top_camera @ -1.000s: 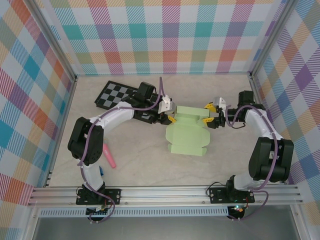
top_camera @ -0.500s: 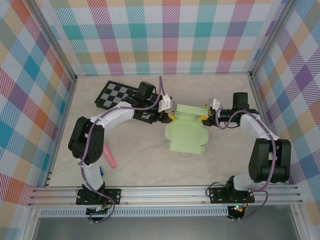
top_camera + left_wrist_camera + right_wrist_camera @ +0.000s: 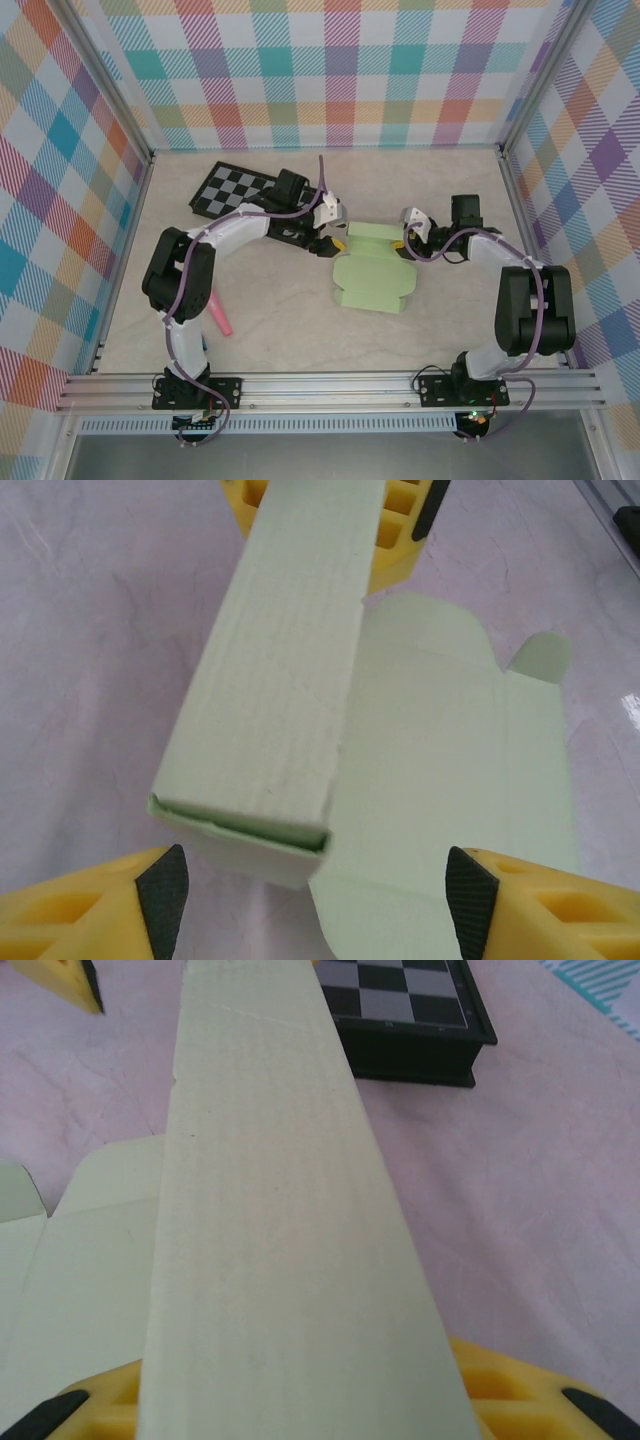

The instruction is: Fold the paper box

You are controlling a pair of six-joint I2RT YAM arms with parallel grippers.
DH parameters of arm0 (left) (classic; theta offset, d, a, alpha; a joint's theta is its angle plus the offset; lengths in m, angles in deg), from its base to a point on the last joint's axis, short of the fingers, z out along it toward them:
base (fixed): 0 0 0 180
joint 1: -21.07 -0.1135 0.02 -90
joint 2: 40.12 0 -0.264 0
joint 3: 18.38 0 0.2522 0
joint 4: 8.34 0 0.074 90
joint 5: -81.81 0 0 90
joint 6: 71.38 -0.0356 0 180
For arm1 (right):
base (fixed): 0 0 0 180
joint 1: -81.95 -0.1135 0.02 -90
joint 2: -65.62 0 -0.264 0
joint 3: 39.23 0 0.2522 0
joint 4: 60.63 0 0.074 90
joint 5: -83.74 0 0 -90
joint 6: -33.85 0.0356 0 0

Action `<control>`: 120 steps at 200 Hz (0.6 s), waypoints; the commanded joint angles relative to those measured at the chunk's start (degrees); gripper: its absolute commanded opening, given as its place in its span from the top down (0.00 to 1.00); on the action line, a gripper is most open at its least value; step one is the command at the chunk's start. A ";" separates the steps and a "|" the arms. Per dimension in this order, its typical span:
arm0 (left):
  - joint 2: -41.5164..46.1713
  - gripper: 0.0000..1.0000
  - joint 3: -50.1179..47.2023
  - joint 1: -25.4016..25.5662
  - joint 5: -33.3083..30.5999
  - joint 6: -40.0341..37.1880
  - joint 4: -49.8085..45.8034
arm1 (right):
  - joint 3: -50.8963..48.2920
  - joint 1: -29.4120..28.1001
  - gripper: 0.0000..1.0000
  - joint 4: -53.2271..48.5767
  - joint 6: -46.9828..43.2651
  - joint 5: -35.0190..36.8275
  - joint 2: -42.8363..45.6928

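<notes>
The paper box (image 3: 375, 285) sits in the middle of the table (image 3: 280, 330), far strip folded up into a ridge. The right gripper (image 3: 404, 240) pinches the ridge's right end; the left gripper (image 3: 318, 885) is spread around the left end, not touching. With only 1 grip, that springy card could unfold or twist.

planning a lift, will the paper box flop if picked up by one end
Probably floppy: the paper box is thin card with loose flat flaps. Its folded strip likely holds straighter. Probably light, so a push may slide it.
</notes>
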 commanded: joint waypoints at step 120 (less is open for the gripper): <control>-13.75 0.29 21.13 2.45 -5.38 8.43 -0.86 | 3.90 -5.22 0.67 2.75 -7.29 10.32 -9.44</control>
